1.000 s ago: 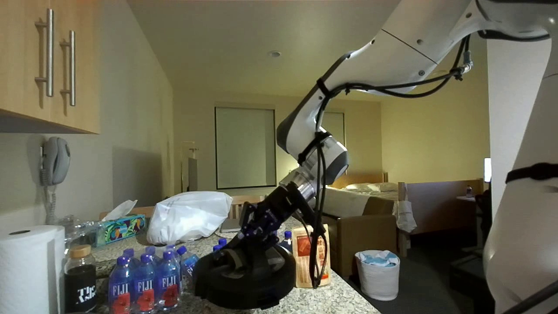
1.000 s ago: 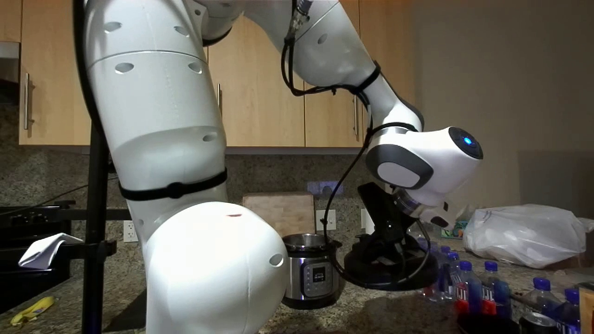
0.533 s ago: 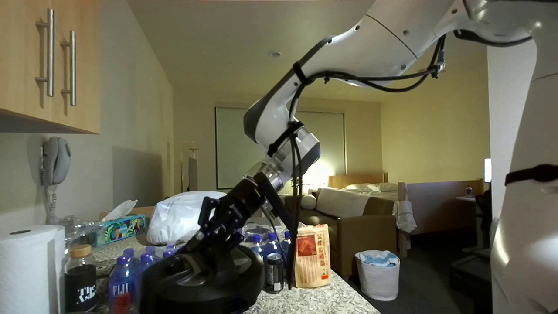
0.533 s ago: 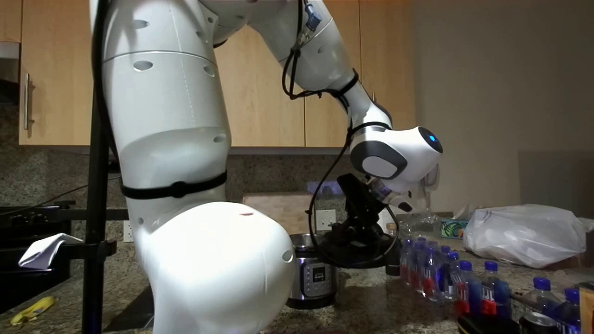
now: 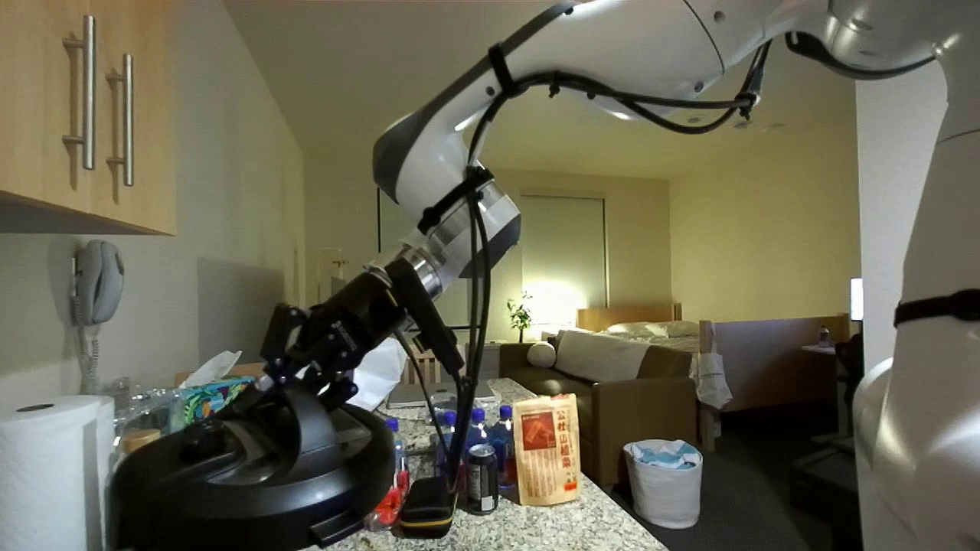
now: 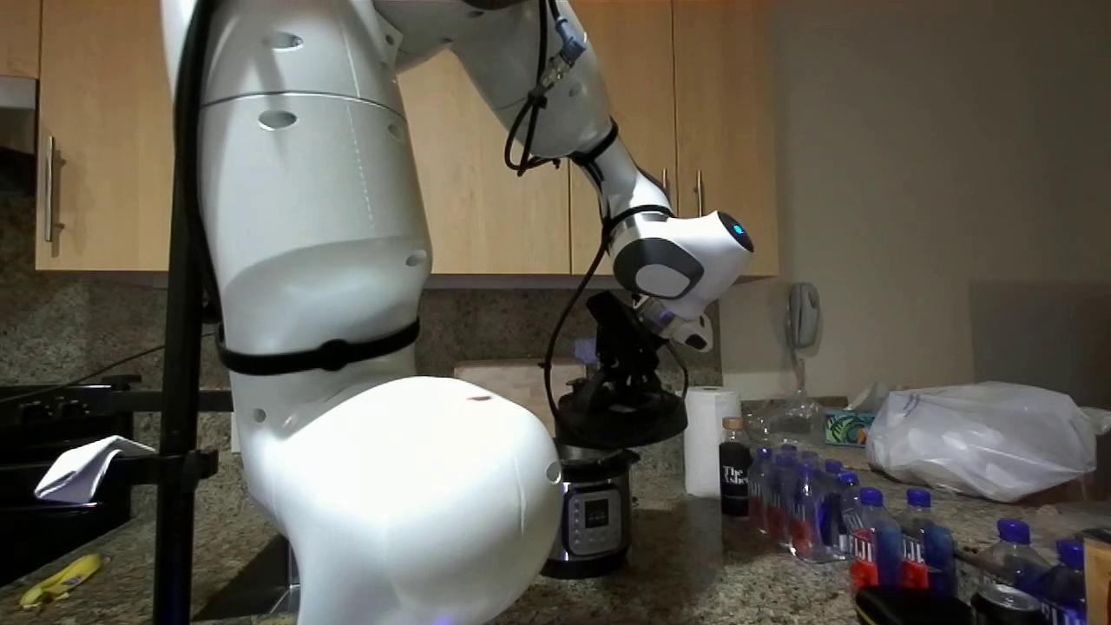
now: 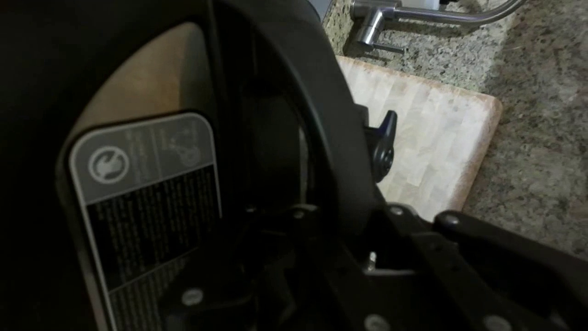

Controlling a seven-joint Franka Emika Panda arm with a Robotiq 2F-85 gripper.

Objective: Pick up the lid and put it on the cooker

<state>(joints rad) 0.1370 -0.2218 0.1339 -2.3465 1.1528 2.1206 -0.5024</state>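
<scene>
Pincer [image 7: 351,216] and arched handle [image 7: 328,115] meet in the wrist view: the pincer stands close on both sides of the arch and seems to hold the lid [image 7: 151,92] securely, so I would not change this grip. Its ends are too dark to make out, and the landing place is not to be recognised here; the cutting board [image 7: 427,138] and the faucet [image 7: 436,16] show beyond.

In an exterior view, the lid hangs higher than the open electric pressure cooker [image 6: 597,521], seemingly off-centre toward the paper-towel roll [image 6: 710,443]. To do the lowering well, one should first bring both rims in line, make the lid level, and only then go down slowly, because a tilted rim could push the cooker away. The white arm joint [image 6: 417,503] covers one side of the cooker; whether lid and cooker touch, I cannot tell.

In an exterior view with the lid large in front, its lower edge is cut off and a wooden-capped bottle [image 5: 140,440] is partly hidden behind it. The cooker does not appear there.
</scene>
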